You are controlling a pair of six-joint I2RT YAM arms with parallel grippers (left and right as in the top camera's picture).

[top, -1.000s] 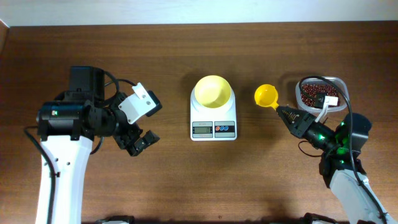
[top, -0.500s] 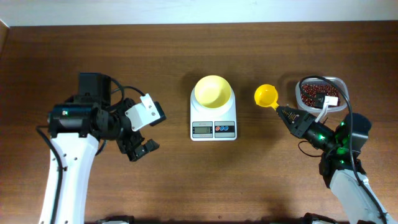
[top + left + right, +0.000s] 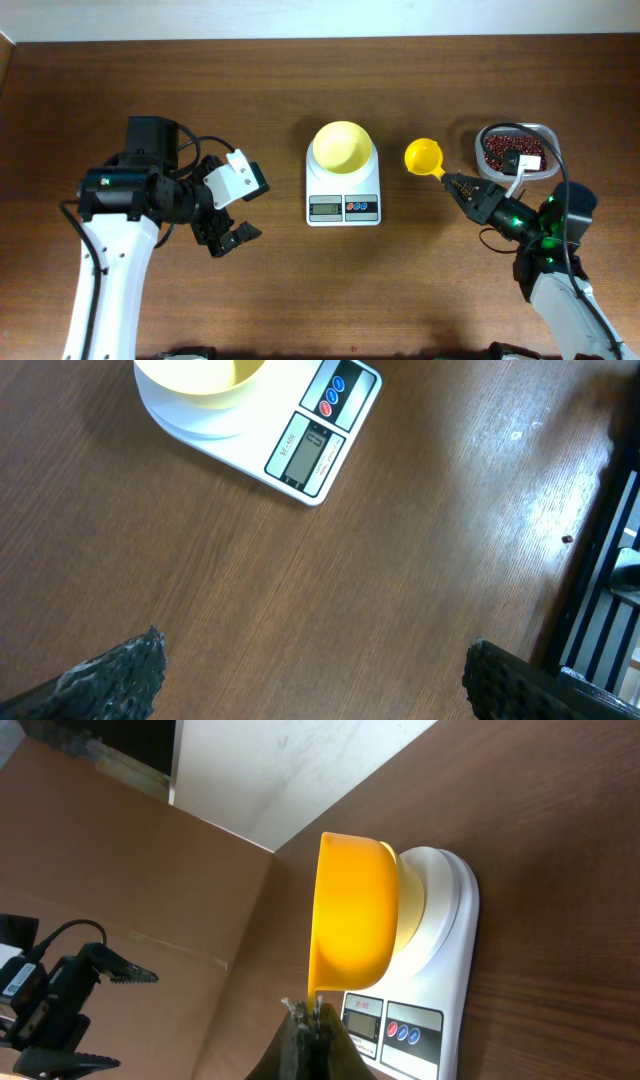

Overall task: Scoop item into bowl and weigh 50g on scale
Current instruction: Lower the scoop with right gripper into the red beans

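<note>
Grip first: your right gripper [image 3: 458,184] is clamping the handle of the yellow scoop [image 3: 423,156], jaws closed tight on it, right of centre in the overhead frame. Your left gripper [image 3: 248,208] is hanging wide open at centre left, holding nothing and well apart from everything. The scoop's cup is looking empty from above and is sitting between the scale [image 3: 322,190] and the clear tub [image 3: 505,127] at upper right. All the beans [image 3: 497,150] are lying in that tub. The bowl [image 3: 341,146] is resting on the scale at upper centre, showing no beans.

Judging from this, you are working the filling step. You are wanting small loads, a level cup on the way over, and a slow tip above the bowl's middle while watching the display [image 3: 324,208].

Right wrist view is showing the scoop side-on, covering most of the bowl, with the scale's buttons [image 3: 400,1032] below; overhead is missing that overlap. Left wrist view is bringing the display close, digits unreadable, plus both spread fingertips [image 3: 110,675]. The tub is not appearing there.
</note>
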